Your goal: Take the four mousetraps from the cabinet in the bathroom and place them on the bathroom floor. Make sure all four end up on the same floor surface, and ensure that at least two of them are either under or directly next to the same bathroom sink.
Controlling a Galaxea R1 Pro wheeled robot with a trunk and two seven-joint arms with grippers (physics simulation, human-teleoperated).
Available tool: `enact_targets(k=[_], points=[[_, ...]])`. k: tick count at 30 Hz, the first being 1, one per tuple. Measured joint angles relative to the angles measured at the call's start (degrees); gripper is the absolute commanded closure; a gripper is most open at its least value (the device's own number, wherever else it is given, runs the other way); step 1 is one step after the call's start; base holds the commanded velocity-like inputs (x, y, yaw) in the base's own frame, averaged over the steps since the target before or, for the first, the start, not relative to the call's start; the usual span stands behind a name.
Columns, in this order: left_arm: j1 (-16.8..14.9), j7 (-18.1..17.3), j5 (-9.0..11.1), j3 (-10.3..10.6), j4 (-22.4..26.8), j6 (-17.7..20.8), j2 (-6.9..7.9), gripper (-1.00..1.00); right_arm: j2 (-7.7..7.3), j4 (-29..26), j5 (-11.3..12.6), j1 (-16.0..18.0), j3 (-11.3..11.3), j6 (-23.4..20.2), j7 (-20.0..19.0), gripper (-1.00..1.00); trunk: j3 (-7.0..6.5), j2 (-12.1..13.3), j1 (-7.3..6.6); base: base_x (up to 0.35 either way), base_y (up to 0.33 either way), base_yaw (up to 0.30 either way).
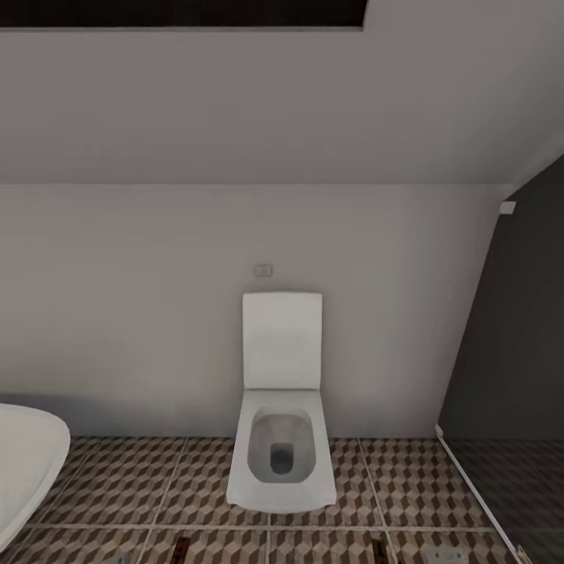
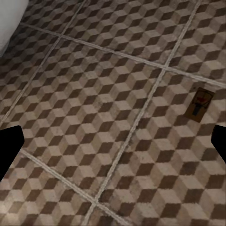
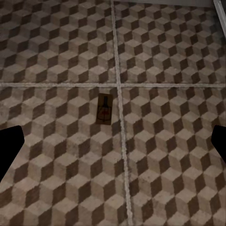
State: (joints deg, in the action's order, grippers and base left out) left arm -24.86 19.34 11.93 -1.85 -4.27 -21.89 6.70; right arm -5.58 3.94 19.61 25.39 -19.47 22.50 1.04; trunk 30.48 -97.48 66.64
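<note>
On bathroom floor (image 3: 56, 56): mousetrap (image 3: 104, 109) flat beside grout line, long axis pointing away from right gripper (image 3: 113, 141), fingers spread, empty; second mousetrap (image 2: 199, 103) off-centre of spread, empty left gripper (image 2: 113, 143).

A mousetrap (image 3: 104, 109) lies flat on the cube-patterned bathroom floor (image 3: 56, 56), ahead of the wide-spread jaws, beside a grout line
</note>
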Motion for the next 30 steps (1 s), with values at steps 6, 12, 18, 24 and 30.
enact_targets(k=[6,12,18,24,30], points=[[0.0,-0.4,0.0,0.0,0.0,0.0,-0.13,-1.00,-0.01,0.0,0.0,0.0,0.0,0.0,0.0,-1.00,0.00,0.0,0.00,0.000,0.000,0.000],[0.0,-0.7,0.0,0.0,0.0,-0.1,-0.28,-1.00,-0.04,0.0,0.0,0.0,0.0,0.0,0.0,-1.00,0.00,0.0,0.00,0.000,0.000,0.000],[0.0,-0.8,0.0,0.0,0.0,0.0,-0.79,-1.00,-0.02,0.0,0.0,0.0,0.0,0.0,0.0,-1.00,0.00,0.0,0.00,0.000,0.000,0.000],[0.0,-0.8,0.0,0.0,0.0,0.1,-1.43,-1.00,0.00,0.0,0.0,0.0,0.0,0.0,0.0,-1.00,0.00,0.0,0.00,0.000,0.000,0.000],[0.0,-0.8,0.0,0.0,-0.1,0.1,-1.87,-1.00,0.00,0.0,0.0,0.0,0.0,0.0,0.0,-1.00,0.00,0.0,0.00,0.000,0.000,0.000]])
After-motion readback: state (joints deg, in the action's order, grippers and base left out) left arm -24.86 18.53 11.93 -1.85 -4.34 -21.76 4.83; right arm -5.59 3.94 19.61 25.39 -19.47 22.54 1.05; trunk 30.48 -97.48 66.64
